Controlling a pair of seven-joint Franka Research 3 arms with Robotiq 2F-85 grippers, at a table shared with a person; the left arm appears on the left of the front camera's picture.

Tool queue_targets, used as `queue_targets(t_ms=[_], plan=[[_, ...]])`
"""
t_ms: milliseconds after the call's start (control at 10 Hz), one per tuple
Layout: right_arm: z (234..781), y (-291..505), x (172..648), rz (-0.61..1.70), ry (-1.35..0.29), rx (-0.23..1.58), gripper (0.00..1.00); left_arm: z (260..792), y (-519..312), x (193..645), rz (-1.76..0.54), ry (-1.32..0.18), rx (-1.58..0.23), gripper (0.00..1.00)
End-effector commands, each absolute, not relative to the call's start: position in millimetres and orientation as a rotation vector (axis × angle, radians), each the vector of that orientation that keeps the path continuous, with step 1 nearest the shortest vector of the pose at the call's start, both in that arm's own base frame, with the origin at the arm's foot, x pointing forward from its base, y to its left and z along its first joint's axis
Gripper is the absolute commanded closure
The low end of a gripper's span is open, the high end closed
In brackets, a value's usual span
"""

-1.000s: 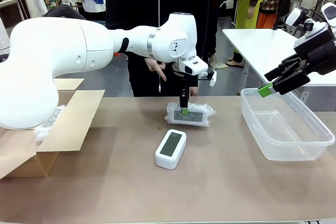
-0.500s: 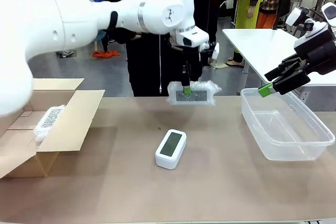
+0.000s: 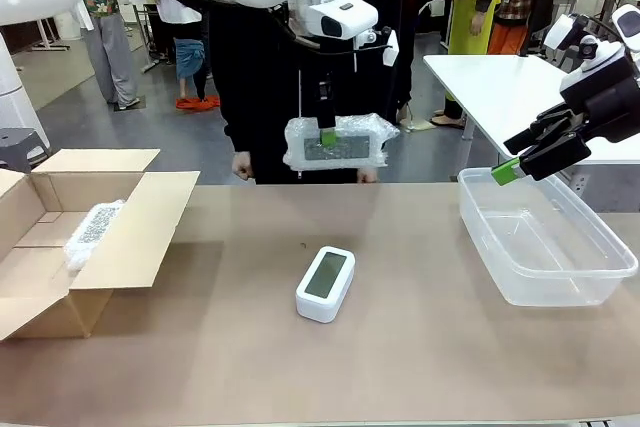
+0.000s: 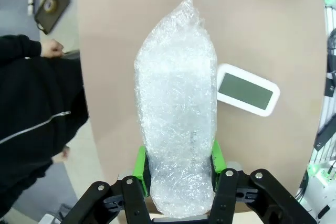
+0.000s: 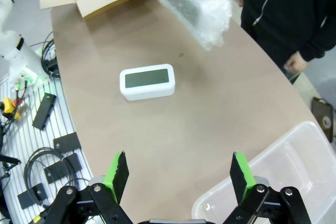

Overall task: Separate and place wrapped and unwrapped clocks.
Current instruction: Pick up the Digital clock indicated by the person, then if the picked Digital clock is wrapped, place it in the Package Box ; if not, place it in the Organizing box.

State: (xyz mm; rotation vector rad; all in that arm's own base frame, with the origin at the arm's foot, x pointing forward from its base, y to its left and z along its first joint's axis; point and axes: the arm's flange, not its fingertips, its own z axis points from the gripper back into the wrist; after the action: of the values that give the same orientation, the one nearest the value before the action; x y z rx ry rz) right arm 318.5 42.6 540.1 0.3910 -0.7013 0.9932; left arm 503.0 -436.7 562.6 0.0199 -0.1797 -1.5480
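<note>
Brown table (image 3: 450, 367), person in black beyond. My left pincer (image 3: 327, 135) clenched on wrapped clock (image 3: 360, 147), high over table's far middle. Bare clock (image 3: 325, 283) flat mid-table. Second wrapped clock (image 3: 92, 232) in box (image 3: 140, 232). My right pincer (image 5: 178, 170) spread wide, empty, near bin (image 3: 560, 287).

Crinkly bubble-wrapped clock (image 3: 360, 147), smooth plastic bare clock (image 3: 325, 283), matt brown tabletop (image 3: 450, 347).

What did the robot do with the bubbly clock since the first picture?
The left gripper, already shut on the wrapped clock, lifted it off the table and carried it a little toward the cardboard box. The bare clock, the second wrapped clock in the box, the plastic tub and the open right gripper stayed put.
</note>
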Motion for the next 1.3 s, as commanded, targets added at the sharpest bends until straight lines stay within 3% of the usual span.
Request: queue_targets(t_ms=[0, 1200], plan=[[537.5, 43.2, 322.0, 1.007, -0.715, 0.424, 0.00, 570.4, -443.0, 510.0, -1.556, -0.200, 0.024, 0.47], [537.5, 43.2, 322.0, 1.007, -0.715, 0.424, 0.00, 570.4, -443.0, 510.0, -1.556, -0.200, 0.024, 0.47]])
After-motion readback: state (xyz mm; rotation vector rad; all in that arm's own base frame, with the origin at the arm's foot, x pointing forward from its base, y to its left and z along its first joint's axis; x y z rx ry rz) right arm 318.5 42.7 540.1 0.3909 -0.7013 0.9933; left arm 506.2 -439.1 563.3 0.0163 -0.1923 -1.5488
